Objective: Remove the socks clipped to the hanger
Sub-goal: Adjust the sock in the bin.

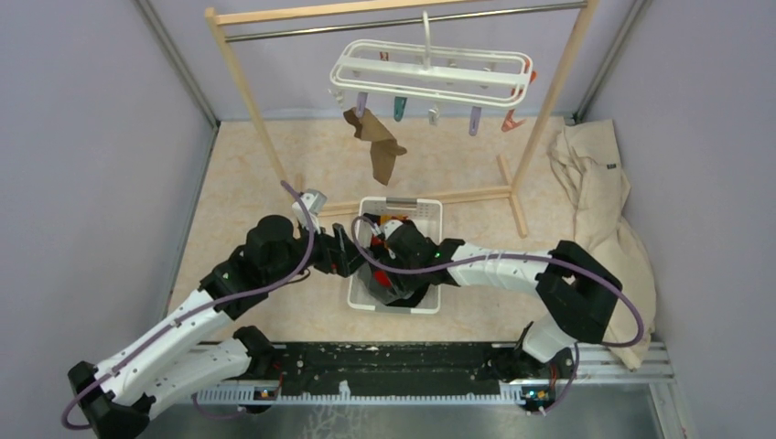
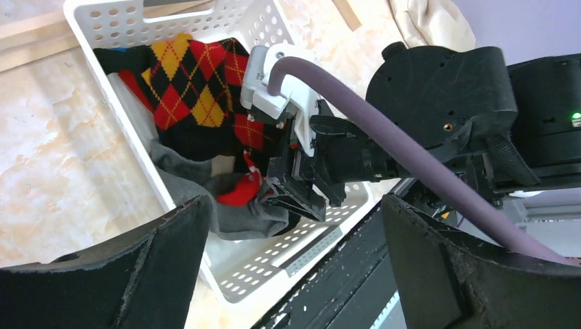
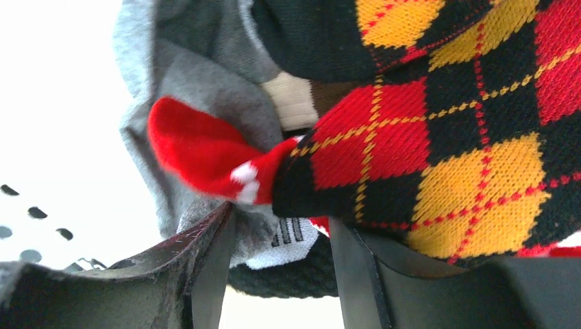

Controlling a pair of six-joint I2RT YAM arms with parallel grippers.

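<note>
The white hanger (image 1: 430, 71) hangs from the wooden rack with pastel clips under it. One brown sock (image 1: 380, 146) is still clipped at its left end. My right gripper (image 1: 384, 277) is down in the white basket (image 1: 430, 212), jaws apart over a pile of socks: a red, yellow and black argyle sock (image 3: 445, 130), a red sock (image 3: 199, 154), a grey sock (image 3: 199, 82) and a black-and-white one (image 3: 291, 236) between its fingers (image 3: 205, 267). My left gripper (image 1: 344, 252) is wide open and empty just left of the basket; its wrist view shows the right gripper (image 2: 299, 194) over the pile.
The wooden rack (image 1: 252, 91) stands at the back, its base bar just behind the basket. A large beige cloth (image 1: 599, 201) lies at the right wall. The black rail (image 1: 393, 370) runs along the near edge. Both arms crowd the basket.
</note>
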